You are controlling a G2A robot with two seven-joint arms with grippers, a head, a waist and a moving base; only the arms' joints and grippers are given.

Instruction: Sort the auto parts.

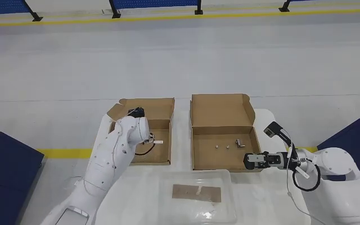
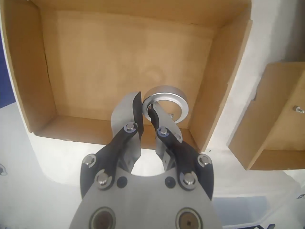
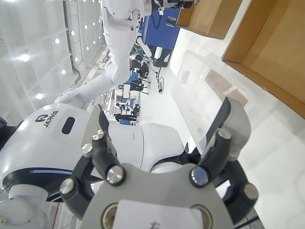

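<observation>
My left gripper (image 2: 144,104) is shut on the rim of a silver metal ring (image 2: 171,94), one finger inside the ring and one outside. It holds the ring well above the floor of the left cardboard box (image 2: 100,67). In the top view that gripper (image 1: 136,112) is over the middle of the left box (image 1: 162,130). My right gripper (image 3: 164,117) is open and holds nothing. It sits by the front right corner of the right cardboard box (image 1: 222,112). Small metal parts (image 1: 227,146) lie inside that box.
A clear plastic bin (image 1: 169,185) stands in front of the two boxes, with a brown cardboard piece (image 1: 197,193) and a small part (image 1: 207,214) in it. A bolt (image 2: 297,109) lies in the right box. The boxes' lids stand open at the far side.
</observation>
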